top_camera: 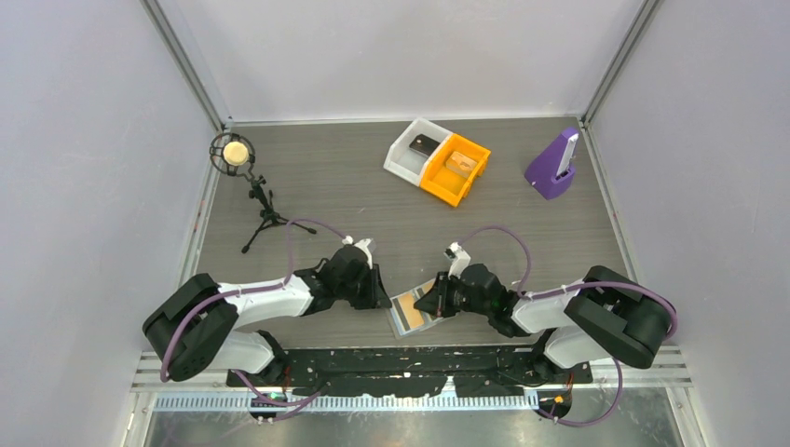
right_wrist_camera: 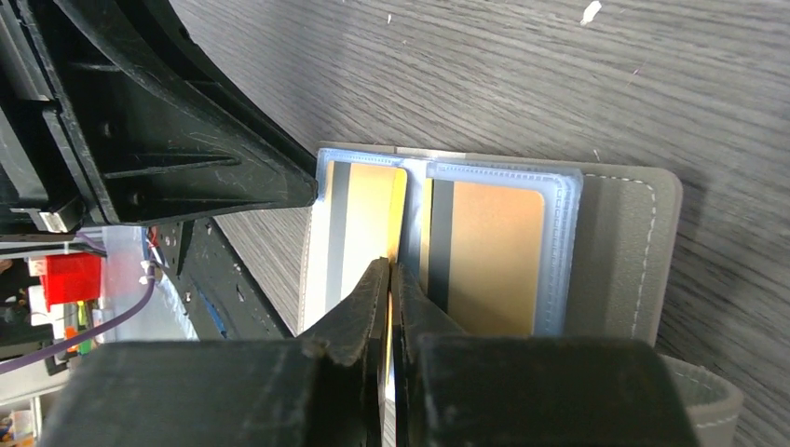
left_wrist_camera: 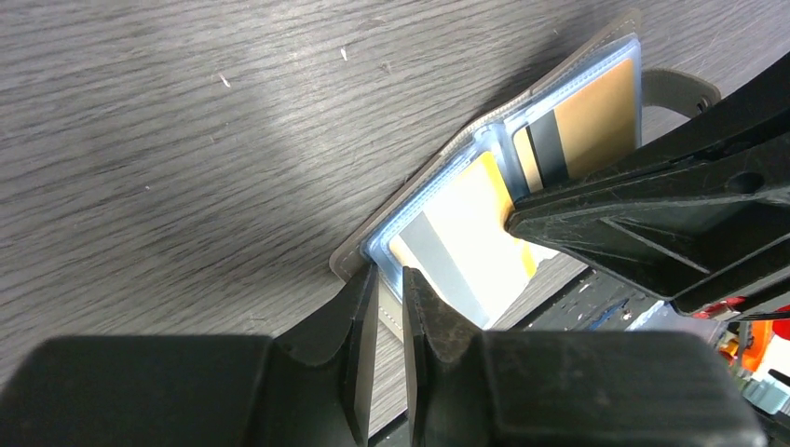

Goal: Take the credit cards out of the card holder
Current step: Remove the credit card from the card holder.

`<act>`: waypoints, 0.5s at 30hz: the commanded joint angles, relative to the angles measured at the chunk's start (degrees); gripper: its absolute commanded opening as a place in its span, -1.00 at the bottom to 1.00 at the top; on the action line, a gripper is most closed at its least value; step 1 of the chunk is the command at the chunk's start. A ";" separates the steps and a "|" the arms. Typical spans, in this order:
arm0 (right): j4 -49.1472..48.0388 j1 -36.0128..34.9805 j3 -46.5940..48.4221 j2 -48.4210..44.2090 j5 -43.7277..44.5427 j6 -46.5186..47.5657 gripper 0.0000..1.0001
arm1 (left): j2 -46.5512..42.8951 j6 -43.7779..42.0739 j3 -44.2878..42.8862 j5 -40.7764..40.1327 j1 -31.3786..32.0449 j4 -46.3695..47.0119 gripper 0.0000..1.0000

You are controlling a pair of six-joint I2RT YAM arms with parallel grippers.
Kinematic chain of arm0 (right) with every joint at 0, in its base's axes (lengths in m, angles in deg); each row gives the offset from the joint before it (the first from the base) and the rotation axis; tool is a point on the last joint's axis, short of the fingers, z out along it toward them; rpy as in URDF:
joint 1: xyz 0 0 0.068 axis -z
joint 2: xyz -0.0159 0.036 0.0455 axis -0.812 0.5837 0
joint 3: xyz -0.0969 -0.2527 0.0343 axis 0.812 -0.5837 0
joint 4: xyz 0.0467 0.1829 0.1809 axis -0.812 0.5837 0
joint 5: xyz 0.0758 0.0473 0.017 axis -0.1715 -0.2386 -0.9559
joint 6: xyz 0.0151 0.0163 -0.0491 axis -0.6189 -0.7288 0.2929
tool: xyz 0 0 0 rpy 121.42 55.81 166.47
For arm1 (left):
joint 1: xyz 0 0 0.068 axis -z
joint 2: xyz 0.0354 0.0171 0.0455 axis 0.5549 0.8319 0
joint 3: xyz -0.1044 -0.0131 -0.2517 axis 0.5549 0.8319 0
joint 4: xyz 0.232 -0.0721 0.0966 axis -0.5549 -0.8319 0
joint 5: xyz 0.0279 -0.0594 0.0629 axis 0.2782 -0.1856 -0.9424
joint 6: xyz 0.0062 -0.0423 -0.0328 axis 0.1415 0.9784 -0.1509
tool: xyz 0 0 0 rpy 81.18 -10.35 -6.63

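The card holder point(top_camera: 408, 315) lies open at the table's near edge, its grey-brown cover point(right_wrist_camera: 610, 251) down and two light blue panels up. One panel holds a gold card point(right_wrist_camera: 489, 251) with a dark stripe. The other holds a white-and-yellow card point(left_wrist_camera: 466, 261) with a grey stripe that sticks out past the panel. My left gripper point(left_wrist_camera: 389, 272) is part open at the holder's corner, cover and panel edge between its fingers; it also shows in the top view point(top_camera: 384, 300). My right gripper point(right_wrist_camera: 389, 265) is shut on the edge of the white-and-yellow card point(right_wrist_camera: 359, 223); it also shows in the top view point(top_camera: 430, 303).
A white bin point(top_camera: 415, 149) and an orange bin point(top_camera: 456, 168) stand joined at the back centre. A purple stand point(top_camera: 552, 166) is at the back right. A small microphone on a tripod point(top_camera: 250, 191) is at the back left. A black rail point(top_camera: 410, 358) runs below the table edge.
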 commanded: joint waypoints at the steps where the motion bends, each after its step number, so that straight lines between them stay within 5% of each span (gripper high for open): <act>1: -2.60 0.61 -0.54 -1.11 -2.18 -0.71 -0.89 | 1.33 -3.18 -1.02 -4.94 -0.03 -5.14 -0.64; 15: 7.34 2.66 -0.59 -8.74 -0.43 -0.29 -0.89 | 1.81 -4.08 -1.90 -5.38 -0.03 -6.33 -0.67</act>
